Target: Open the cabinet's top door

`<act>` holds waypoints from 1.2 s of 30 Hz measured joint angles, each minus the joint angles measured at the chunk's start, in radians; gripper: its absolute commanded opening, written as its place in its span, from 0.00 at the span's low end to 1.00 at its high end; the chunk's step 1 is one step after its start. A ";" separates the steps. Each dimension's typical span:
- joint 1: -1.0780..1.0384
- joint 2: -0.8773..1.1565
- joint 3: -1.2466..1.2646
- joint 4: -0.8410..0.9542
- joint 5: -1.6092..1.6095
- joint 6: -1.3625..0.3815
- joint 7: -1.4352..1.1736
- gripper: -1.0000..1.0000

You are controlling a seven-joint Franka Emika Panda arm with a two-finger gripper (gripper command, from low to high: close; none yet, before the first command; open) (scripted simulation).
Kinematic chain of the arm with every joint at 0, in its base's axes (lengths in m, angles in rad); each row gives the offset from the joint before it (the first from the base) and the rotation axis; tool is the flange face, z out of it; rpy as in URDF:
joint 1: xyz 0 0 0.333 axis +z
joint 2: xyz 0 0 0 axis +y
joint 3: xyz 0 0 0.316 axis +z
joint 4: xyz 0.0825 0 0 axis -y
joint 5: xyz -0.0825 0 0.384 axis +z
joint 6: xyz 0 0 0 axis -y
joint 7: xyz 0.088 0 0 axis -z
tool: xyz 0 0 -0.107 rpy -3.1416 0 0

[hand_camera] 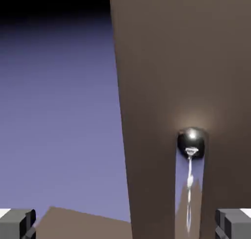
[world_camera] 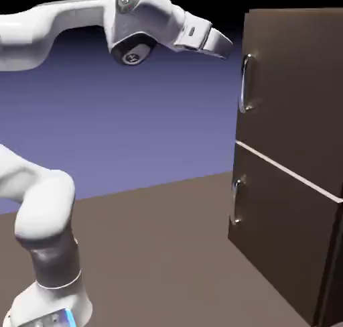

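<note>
On brown tabletop (world_camera: 154, 252), blue-violet backdrop: cabinet (world_camera: 295, 185) upright, top door (world_camera: 295, 84) shut; end effector (world_camera: 224, 47) wide open, empty, near handle (world_camera: 246, 83).

A plain blue-violet backdrop (world_camera: 134, 118) fills the space behind the scene, darkening to black along the top edge. Below it spreads a flat, matte brown tabletop (world_camera: 154, 252), evenly lit. In the hand view the same violet backdrop (hand_camera: 59, 110) meets a brown tabletop corner (hand_camera: 78, 226).
</note>
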 measured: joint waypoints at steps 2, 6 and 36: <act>-0.024 -0.001 0.026 0.001 0.087 0.019 -0.070 1.00; -0.073 -0.003 0.077 0.002 0.261 0.056 -0.209 1.00; -0.436 -0.018 0.461 0.010 1.566 0.338 -1.252 1.00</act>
